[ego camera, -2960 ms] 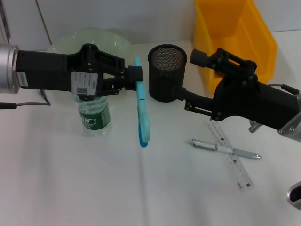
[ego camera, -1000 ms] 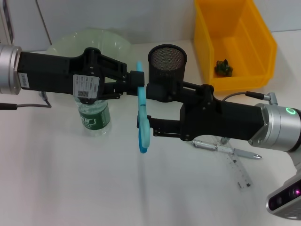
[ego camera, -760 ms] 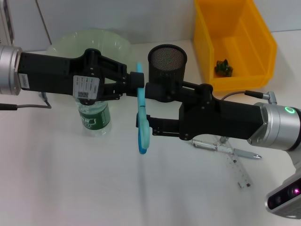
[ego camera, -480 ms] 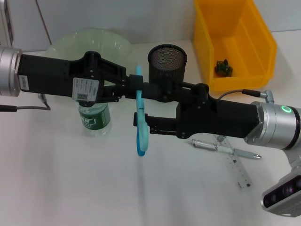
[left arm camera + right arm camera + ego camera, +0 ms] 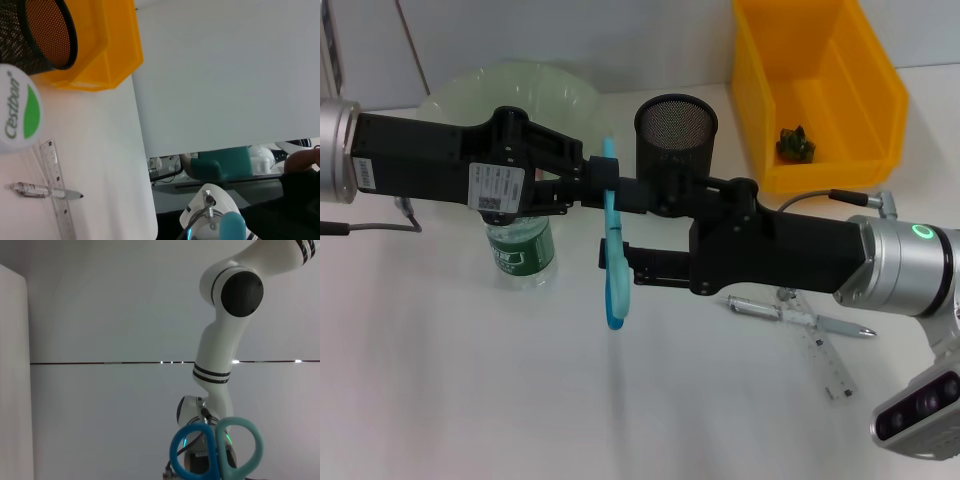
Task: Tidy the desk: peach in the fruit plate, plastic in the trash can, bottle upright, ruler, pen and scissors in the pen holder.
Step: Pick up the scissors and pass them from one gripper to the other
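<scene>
I see the blue scissors [image 5: 613, 262] hanging in the air above the desk [image 5: 470, 390], in front of the pen holder [image 5: 675, 152]. My left gripper [image 5: 603, 180] pinches their top end. My right gripper [image 5: 616, 265] sits around their middle; its jaws are still open.
</scene>
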### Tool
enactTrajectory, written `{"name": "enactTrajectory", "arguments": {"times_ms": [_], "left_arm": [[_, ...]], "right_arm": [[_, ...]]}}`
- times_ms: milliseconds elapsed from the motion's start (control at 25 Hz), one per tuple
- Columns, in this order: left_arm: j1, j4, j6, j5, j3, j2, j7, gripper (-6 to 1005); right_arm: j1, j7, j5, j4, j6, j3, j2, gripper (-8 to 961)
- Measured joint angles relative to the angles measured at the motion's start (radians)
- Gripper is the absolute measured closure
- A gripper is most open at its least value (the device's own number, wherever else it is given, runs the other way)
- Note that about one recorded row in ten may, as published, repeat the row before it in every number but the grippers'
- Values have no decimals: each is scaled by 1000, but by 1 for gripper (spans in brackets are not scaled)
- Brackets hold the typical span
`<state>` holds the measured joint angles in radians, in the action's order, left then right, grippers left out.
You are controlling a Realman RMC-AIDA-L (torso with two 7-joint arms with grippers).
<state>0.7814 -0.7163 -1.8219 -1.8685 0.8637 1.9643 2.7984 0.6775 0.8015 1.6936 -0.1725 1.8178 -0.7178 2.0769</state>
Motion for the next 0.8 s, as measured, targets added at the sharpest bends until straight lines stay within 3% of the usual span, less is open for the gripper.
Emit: {"name": "enactTrajectory", "arguments": {"times_ms": [440,560,800], "left_arm": [[1,0,-1,0,0,-2,0,678],[2,0,-1,0,0,-2,0,676],[2,0,0,0,0,-2,0,672]], "right_arm": [[4,19,2,6,-13,-5,0,335],[6,29,2,9,-17,-11,0,567],[8,31,2,10,-23,-12,0,679]]}}
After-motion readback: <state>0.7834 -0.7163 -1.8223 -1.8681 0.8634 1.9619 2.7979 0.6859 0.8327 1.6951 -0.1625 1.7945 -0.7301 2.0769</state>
